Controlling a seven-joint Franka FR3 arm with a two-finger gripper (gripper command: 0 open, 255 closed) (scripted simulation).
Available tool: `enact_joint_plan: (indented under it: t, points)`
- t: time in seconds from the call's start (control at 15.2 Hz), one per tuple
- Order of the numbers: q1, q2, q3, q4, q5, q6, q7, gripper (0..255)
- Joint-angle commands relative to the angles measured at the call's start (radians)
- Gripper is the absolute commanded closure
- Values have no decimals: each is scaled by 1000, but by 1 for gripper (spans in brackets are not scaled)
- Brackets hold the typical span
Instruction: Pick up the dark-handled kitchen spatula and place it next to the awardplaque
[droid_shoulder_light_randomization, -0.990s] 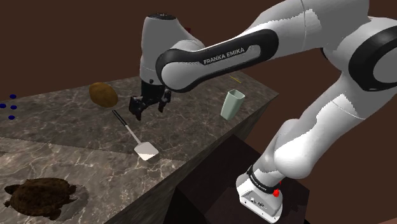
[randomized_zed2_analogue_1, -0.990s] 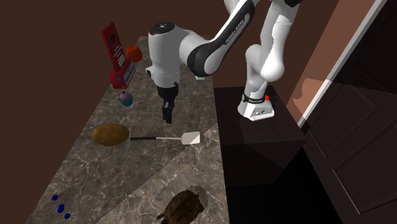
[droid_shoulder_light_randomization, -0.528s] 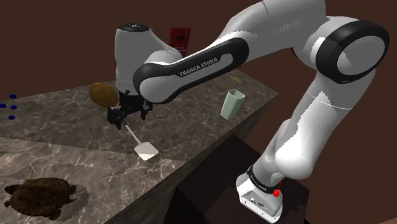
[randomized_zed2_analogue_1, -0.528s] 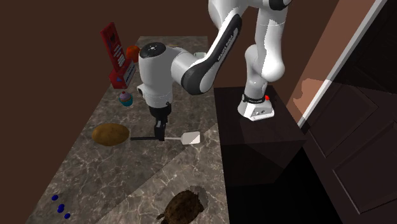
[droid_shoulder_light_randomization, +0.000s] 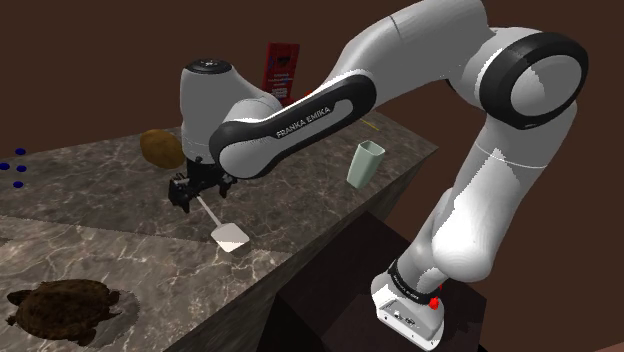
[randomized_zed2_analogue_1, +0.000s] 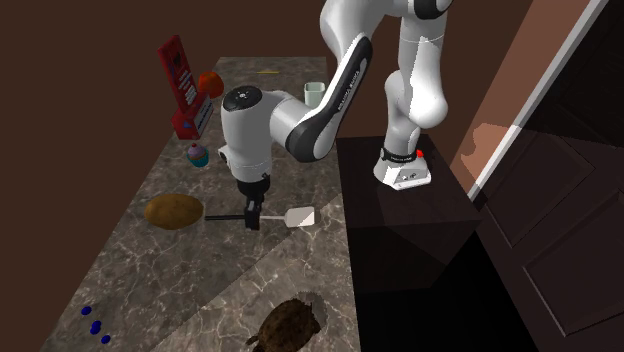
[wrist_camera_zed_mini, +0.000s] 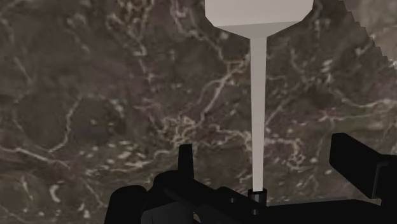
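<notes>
spatula (droid_shoulder_light_randomization: 231, 236) flat on the worktop (droid_shoulder_light_randomization: 90, 180), pale blade near the edge. end effector (droid_shoulder_light_randomization: 186, 193) sits low over it, fingers (wrist_camera_zed_mini: 356, 159) wide apart astride the thin shaft, gripping nothing. i'd drop lower, centre up, then close squarely. arm stretched long, wrist pointing straight down.

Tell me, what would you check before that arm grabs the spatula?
1. Jaws open: ok, they stand apart.
2. Spatula between the jaws: ok, its thin shaft runs between them, touching neither.
3. Jaws low enough over the counter: cannot tell.
4. Potato out of the way: ok, it lies apart from the jaws.
5. Free spot beside the red plaque: cannot tell; a cupcake and an orange ball sit close by.
</notes>
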Motion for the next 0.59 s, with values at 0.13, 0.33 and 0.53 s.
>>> enact_joint_plan:
  t: [0.13,0.33,0.53]
  points:
    - [1,2,0,-1,-1,3,2,0]
    - [1,2,0,-1,-1,2,2,255]
    - [1,2,0,-1,-1,2,2,255]
